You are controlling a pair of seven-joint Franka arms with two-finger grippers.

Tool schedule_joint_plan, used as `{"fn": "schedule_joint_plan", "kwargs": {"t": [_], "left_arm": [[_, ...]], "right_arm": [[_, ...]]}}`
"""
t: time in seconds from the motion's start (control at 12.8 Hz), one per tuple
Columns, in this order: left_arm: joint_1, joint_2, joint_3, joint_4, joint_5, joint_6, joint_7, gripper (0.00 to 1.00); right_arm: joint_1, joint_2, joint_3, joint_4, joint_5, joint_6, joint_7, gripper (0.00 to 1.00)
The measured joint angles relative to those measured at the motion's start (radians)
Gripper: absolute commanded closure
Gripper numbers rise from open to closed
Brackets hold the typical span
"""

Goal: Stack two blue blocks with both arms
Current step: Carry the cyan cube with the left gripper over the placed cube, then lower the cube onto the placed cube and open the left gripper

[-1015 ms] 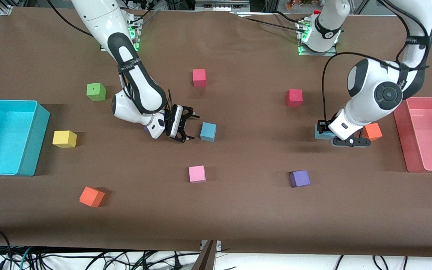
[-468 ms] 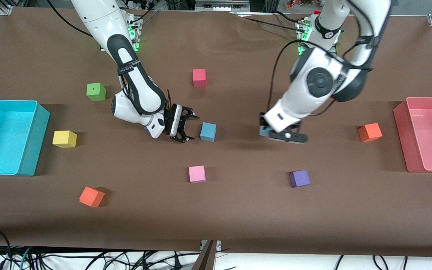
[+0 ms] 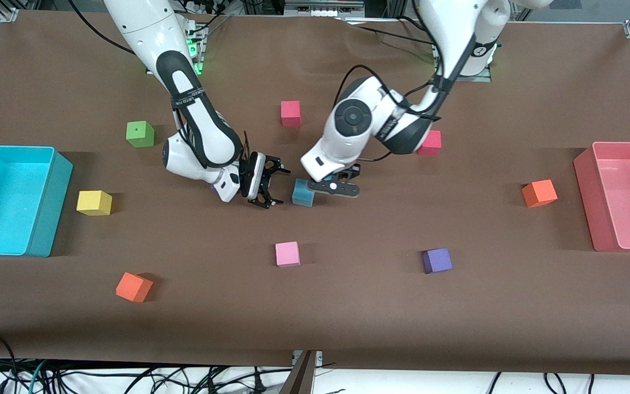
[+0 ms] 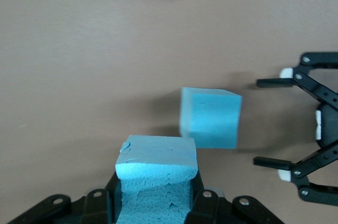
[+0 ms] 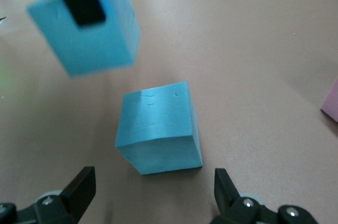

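Note:
One blue block (image 3: 302, 197) sits on the brown table near the middle; it also shows in the left wrist view (image 4: 210, 117) and the right wrist view (image 5: 158, 129). My left gripper (image 3: 324, 186) is shut on the second blue block (image 4: 156, 179) and holds it well above the table, close beside the first block on the side toward the left arm's end; that held block also shows in the right wrist view (image 5: 84, 23). My right gripper (image 3: 267, 187) is open and empty, low beside the resting block toward the right arm's end, its jaws facing it.
A pink cube (image 3: 287, 254) and a purple cube (image 3: 437, 260) lie nearer the camera. Red cubes (image 3: 291, 113) (image 3: 432, 143) lie farther. Orange cubes (image 3: 538, 192) (image 3: 133, 287), yellow (image 3: 94, 202) and green (image 3: 140, 134) cubes are scattered. A cyan bin (image 3: 52, 208) and a pink bin (image 3: 585, 186) stand at the table's ends.
My left arm has carried its blue block from near the orange cube at the left arm's end to the middle, beside the resting blue block. The right arm has not moved.

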State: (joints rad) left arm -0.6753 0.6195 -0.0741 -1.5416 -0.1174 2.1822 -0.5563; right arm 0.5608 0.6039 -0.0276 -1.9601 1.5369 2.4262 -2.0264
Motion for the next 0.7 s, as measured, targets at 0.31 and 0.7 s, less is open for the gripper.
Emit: {"fn": "schedule_joint_plan", "kwargs": {"t": [0.31,0.7], "left_arm": [[-0.038,0.034,0.031,0.051,-0.005,0.03,-0.03,1.0],[-0.092,0.08,0.065,0.113,-0.032,0.039,-0.076,1.0]], "right_arm": [[0.0,0.0,0.0,0.0,0.0,-0.001,-0.001,0.01],[0.0,0.0,0.0,0.0,0.001,-0.001,-0.001,0.01]]}}
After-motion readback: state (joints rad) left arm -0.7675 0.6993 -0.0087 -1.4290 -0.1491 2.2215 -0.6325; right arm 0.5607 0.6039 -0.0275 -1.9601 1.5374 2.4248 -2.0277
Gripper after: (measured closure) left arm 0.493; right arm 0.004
